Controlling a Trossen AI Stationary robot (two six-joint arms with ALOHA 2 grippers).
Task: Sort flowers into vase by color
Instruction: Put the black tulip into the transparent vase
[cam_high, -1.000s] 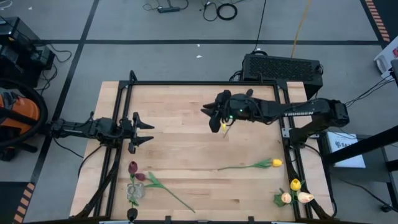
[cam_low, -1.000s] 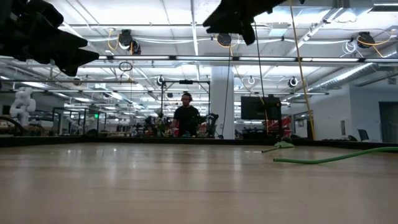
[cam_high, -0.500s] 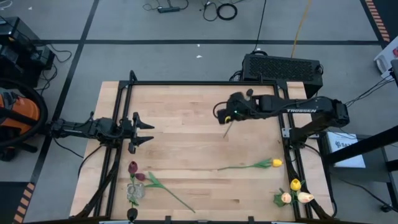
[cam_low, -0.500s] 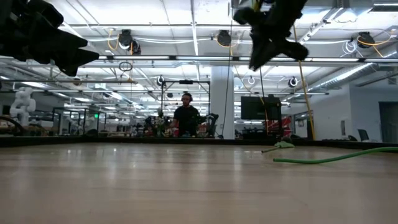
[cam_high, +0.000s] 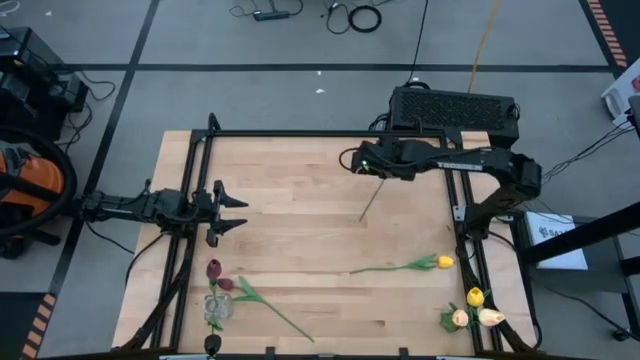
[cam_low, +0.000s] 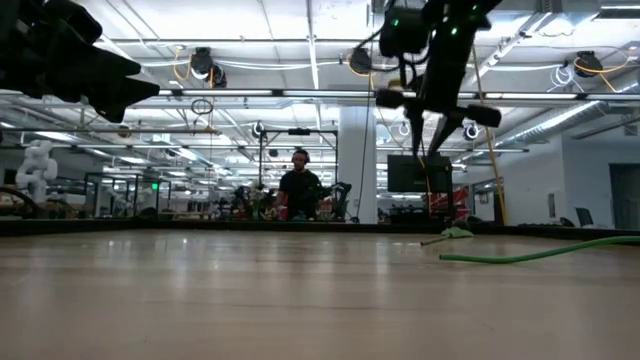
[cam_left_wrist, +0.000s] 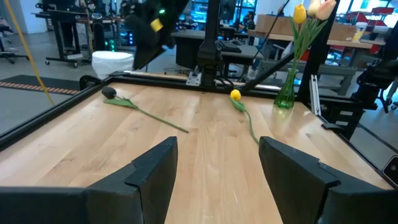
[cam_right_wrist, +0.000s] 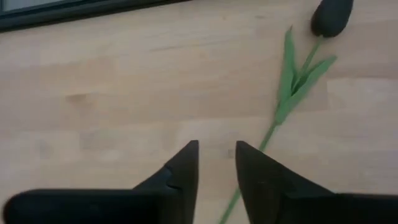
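A dark-headed tulip (cam_right_wrist: 292, 81) lies flat on the table, head (cam_right_wrist: 333, 15) toward the far edge; its stem shows in the high view (cam_high: 372, 200) and in the left wrist view (cam_left_wrist: 143, 111). My right gripper (cam_right_wrist: 216, 149) hangs above it near the far edge (cam_high: 350, 162), pointing down, open by a narrow gap and holding nothing. A yellow tulip (cam_high: 420, 264) lies toward the right edge. A green vase (cam_left_wrist: 287, 93) at the near right corner holds yellow and peach tulips (cam_high: 475, 297). A clear vase (cam_high: 214, 308) holds maroon tulips (cam_high: 213, 268). My left gripper (cam_left_wrist: 217, 146) waits open at the left.
A black frame rail (cam_high: 320, 134) runs along the table's far edge, close to my right gripper. Bare wood lies across the table's middle (cam_high: 300, 230). One maroon tulip's stem (cam_high: 280, 315) slants out across the near edge. A person (cam_low: 300, 190) stands far behind the table.
My right gripper has drawn back from the table's middle toward the far edge and tipped from roughly level to pointing down. As the arm withdrew, more of the dark tulip's stem came into sight in the high view; the stem itself has stayed where it lay.
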